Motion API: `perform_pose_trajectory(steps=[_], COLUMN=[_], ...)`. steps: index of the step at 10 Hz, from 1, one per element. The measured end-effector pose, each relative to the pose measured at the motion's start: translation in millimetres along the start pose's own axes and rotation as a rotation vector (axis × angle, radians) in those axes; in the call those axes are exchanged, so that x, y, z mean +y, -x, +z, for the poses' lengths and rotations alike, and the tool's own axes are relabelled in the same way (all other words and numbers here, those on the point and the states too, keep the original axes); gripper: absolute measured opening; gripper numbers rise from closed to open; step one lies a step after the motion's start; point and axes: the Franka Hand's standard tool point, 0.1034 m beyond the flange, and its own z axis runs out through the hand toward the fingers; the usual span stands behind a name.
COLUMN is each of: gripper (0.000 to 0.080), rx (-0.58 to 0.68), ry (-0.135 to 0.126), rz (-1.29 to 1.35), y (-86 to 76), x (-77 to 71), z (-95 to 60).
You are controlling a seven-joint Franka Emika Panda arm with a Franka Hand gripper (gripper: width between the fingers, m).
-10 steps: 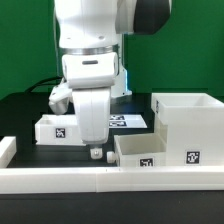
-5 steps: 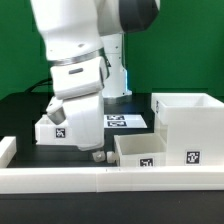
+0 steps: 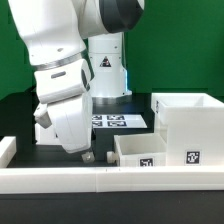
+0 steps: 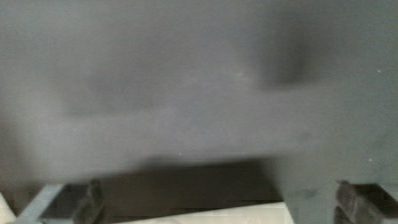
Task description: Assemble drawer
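The drawer's white cube-like housing point(image 3: 186, 118) stands at the exterior view's right, open side up. One low tray point(image 3: 140, 152) with a square tag lies left of it, its small knob point(image 3: 108, 157) pointing to the exterior view's left. The second tray is hidden behind my hand. My gripper point(image 3: 87, 155) hangs tilted just above the table, left of that knob and touching nothing I can see. In the wrist view, which is blurred grey, its fingers point(image 4: 64, 200) stand wide apart with nothing between them.
The marker board point(image 3: 116, 121) lies flat on the black table behind the tray. A low white rim point(image 3: 110, 181) edges the table's front. The robot's base point(image 3: 108, 72) stands at the back.
My arm has swung toward the exterior view's left and tilted. It now covers the left tray and uncovers the marker board. The housing and front tray have not moved.
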Motion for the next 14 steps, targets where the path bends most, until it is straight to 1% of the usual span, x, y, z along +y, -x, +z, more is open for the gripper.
perform_pose_trajectory(steps=[1, 2, 3, 6, 7, 13, 14], gripper=[0.0649, 0.0649, 0.0649, 0.0649, 0.0649, 0.0649, 0.0649], rx=[0.006, 0.012, 0.005, 0.006, 0.008, 0.021, 0.01], ry=[0.001, 0.009, 0.044, 0.042, 0.046, 0.039, 0.05], rz=[-0.013, -0.036, -0.048, -0.04, -0.045, 0.001, 0.013], y=[-6.5, -16.3, -21.9, -20.4, -24.5, -59.0, -61.0], x=[3.0, 6.4, 10.9, 9.9, 12.0, 14.7, 17.2], z=[2.2, 5.5, 7.1, 7.7, 7.0, 14.5, 14.0])
